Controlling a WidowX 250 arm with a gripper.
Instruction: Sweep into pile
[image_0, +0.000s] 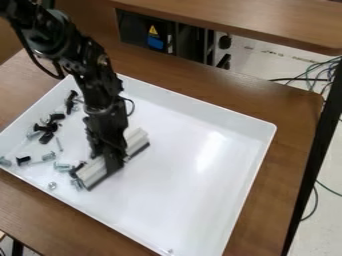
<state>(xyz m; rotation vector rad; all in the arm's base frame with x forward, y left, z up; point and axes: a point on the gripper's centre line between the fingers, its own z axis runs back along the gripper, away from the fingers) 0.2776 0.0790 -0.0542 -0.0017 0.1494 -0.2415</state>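
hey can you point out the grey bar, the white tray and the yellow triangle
Grey bar (91, 172): camera view, on its end nearest the camera.
White tray (200, 200): camera view, on its bare floor.
Yellow triangle (153, 31): camera view, on its middle.

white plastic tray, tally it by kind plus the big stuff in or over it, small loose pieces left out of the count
white plastic tray: 1
light grey ribbed bar with a dark edge: 1
black two-finger gripper: 1
total: 3
small black and silvery hardware pieces: left out
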